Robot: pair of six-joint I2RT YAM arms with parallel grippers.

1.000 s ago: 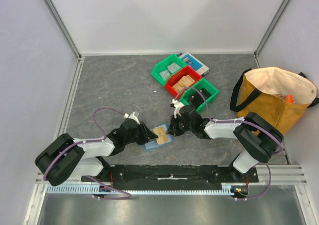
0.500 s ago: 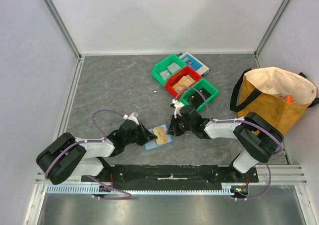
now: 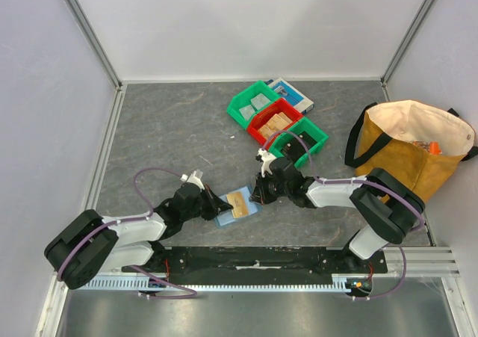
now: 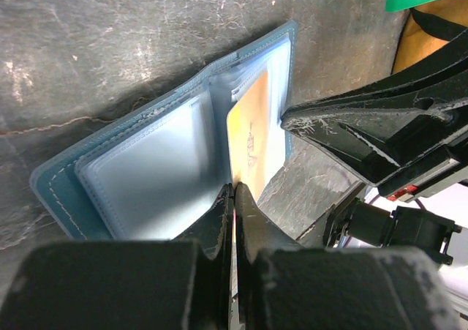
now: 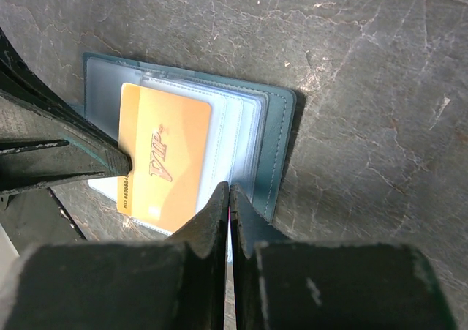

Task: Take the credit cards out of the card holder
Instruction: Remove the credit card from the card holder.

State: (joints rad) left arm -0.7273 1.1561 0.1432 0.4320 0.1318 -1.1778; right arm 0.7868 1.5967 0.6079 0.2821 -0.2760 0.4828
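**Both arms meet at the open card holder [image 3: 224, 218]; one credit card [image 5: 164, 158] lies uncovered on it**

The grey, stone-patterned table [image 3: 164, 128] carries everything. At its right side stands a tan tote bag [image 3: 396, 165] with black handles, well apart from the work.

The left arm [image 3: 127, 229] and the right arm [image 3: 351, 195] reach in from the near edge. They come toward each other and meet just in front of their bases.

In the far middle of the table two green bins [image 3: 244, 99] and a red bin [image 3: 256, 133] sit touching in a diagonal row. A blue-and-white box [image 3: 297, 94] lies just behind them.

The card holder lies open and flat on the table between the two grippers. Its slate-blue cover faces down and its clear plastic sleeves face up.

The credit card is orange, with "VIP" printed on it, and it rests on the sleeves near the fold. Its face is uncovered. I cannot tell if any edge of it sits inside a pocket.

The left gripper [image 4: 234, 195] has its jaws pressed together, with the tips on one edge of the credit card. In the right wrist view the same tips touch the side of the card. It appears to pinch the card there.

The right gripper [image 5: 229, 195] also has its jaws pressed together, with only a very thin line between them. Its tips are at the right-hand part of the clear sleeves, just beside the credit card.
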